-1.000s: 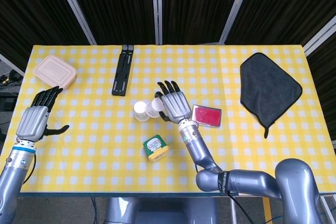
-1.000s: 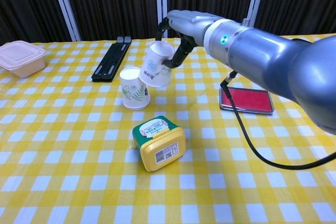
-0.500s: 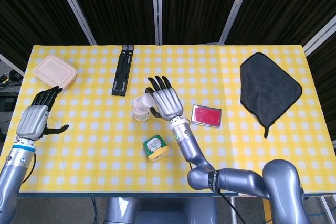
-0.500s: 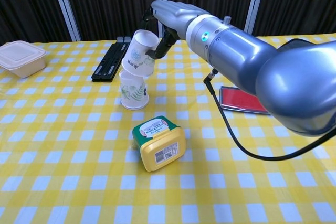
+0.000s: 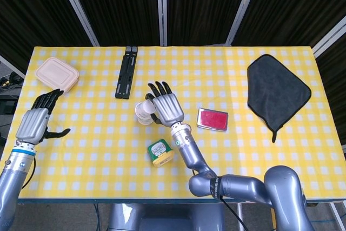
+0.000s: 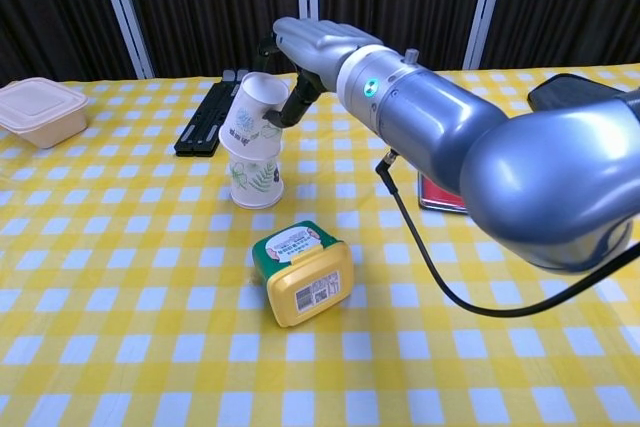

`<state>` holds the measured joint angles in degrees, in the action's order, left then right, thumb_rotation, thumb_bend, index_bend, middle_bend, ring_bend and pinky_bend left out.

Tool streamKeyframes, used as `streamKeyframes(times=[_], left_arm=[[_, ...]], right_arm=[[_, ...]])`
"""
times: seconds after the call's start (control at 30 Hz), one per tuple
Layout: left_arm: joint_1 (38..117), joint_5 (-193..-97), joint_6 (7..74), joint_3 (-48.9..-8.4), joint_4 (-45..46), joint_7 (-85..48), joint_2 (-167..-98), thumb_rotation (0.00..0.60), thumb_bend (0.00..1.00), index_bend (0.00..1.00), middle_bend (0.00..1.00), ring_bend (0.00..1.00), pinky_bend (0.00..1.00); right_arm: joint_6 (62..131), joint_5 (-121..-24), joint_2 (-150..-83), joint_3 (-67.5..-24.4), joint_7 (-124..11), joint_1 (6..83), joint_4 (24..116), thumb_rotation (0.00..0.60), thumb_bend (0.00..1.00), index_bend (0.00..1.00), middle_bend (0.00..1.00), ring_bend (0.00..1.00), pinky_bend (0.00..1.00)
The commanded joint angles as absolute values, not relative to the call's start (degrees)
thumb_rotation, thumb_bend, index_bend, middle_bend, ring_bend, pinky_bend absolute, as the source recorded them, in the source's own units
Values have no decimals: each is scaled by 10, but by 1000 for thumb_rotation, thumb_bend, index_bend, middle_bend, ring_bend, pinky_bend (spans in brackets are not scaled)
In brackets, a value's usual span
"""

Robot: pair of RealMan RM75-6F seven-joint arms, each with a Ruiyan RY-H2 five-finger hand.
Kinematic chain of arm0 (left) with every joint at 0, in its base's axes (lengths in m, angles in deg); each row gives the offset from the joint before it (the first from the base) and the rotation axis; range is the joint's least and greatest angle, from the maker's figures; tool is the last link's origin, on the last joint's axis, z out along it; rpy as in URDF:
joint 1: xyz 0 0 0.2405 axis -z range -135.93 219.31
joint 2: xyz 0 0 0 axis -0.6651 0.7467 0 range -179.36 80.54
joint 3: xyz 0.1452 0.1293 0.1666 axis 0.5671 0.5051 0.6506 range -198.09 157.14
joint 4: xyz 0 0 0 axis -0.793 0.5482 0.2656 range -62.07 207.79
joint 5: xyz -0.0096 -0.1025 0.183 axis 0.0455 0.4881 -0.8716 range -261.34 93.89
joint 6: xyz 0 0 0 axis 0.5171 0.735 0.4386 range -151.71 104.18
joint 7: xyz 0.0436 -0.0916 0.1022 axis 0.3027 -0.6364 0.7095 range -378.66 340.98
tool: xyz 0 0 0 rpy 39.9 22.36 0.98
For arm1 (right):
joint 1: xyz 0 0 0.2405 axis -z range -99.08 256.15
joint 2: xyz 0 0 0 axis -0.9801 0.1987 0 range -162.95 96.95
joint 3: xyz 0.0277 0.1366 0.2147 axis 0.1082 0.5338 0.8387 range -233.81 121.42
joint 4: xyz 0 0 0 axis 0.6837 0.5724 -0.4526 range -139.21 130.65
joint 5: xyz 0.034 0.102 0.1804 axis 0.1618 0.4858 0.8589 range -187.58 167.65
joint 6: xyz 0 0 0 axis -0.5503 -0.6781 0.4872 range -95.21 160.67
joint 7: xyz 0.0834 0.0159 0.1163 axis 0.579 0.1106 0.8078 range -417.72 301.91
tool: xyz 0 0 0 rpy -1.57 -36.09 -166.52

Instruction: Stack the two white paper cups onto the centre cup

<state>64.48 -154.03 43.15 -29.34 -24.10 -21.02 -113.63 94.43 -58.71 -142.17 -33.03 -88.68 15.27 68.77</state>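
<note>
In the head view, the right hand (image 5: 164, 106) is seen from above near the middle of the checked table (image 5: 270, 160), its fingers wrapped round a white paper cup (image 5: 145, 111) whose base shows just to the left of the palm. The centre cup beneath is largely hidden here. The left hand (image 5: 33, 121) is held off at the table's left edge, well apart from the cups, fingers apart and nothing in them.

In the chest view, the step in hand is made plain — the held cup (image 6: 250, 120) is carried over the centre cup (image 6: 252, 179), its mouth just passing over or touching the lower cup's base; which of the two cannot be told. The held cup is tilted: its long axis leans, the base pointing up and to the right towards the palm, the open rim down and to the left. The centre cup stands upside down, mouth down, behind a green and yellow tub (image 6: 298, 272) lying on its side.

The next move is judged to call for the axis to be brought upright over the lower cup, then the cup lowered and released — otherwise the lower cup could be tipped.
</note>
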Motion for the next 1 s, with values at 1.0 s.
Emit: streamKeyframes(times=[1.0], left_arm=[[644, -1529, 430, -295, -252, -182, -1135, 600, 185, 17, 0, 0, 0]], right_arm=[[1008, -608, -1343, -348, -916, 226, 800, 600, 158, 194, 0, 0, 0]])
